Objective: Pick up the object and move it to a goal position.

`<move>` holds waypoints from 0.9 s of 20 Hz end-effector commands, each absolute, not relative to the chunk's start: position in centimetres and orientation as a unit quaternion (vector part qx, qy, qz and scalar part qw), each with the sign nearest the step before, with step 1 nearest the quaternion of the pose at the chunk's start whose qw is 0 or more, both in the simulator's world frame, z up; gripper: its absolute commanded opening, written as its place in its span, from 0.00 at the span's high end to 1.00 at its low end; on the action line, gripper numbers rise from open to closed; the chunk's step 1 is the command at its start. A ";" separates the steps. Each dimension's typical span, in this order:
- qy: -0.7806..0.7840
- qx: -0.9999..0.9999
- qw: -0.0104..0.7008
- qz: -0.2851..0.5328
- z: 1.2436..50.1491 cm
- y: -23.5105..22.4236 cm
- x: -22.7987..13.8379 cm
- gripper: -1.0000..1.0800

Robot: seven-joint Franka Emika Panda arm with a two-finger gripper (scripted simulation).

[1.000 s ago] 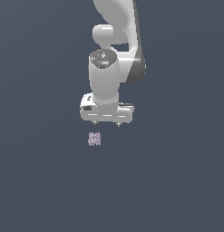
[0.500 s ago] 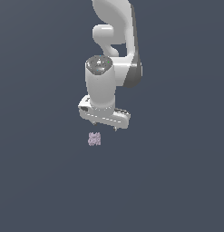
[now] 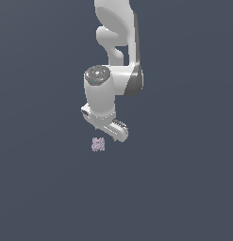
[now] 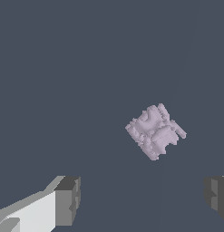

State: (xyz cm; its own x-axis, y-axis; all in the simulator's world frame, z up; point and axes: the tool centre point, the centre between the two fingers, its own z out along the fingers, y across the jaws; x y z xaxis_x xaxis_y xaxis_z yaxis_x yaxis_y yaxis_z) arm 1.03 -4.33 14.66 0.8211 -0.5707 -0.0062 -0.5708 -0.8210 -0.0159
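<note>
The arm (image 3: 115, 33) is cut off by the upper edge of the exterior view; its base is out of frame. In that view the fingertips of the gripper (image 3: 108, 132) are too small and foreshortened to separate, so the jaw gap cannot be read there. The lump (image 3: 98, 144) is too small there for surface detail. In the wrist view the left finger is cut off by the left and lower edges, and the right one by the right edge.
</note>
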 end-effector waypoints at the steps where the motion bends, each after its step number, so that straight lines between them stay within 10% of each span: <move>1: 0.337 -0.942 0.009 0.001 14.1 -4.7 1.0 0.04; 18: 0.571 -0.821 0.004 0.003 10.8 -7.5 0.8 0.04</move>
State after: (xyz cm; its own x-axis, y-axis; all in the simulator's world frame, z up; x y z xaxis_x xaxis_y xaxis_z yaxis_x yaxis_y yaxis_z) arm 0.79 -7.23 11.11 0.3922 -0.9198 -0.0113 -0.9199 -0.3922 -0.0043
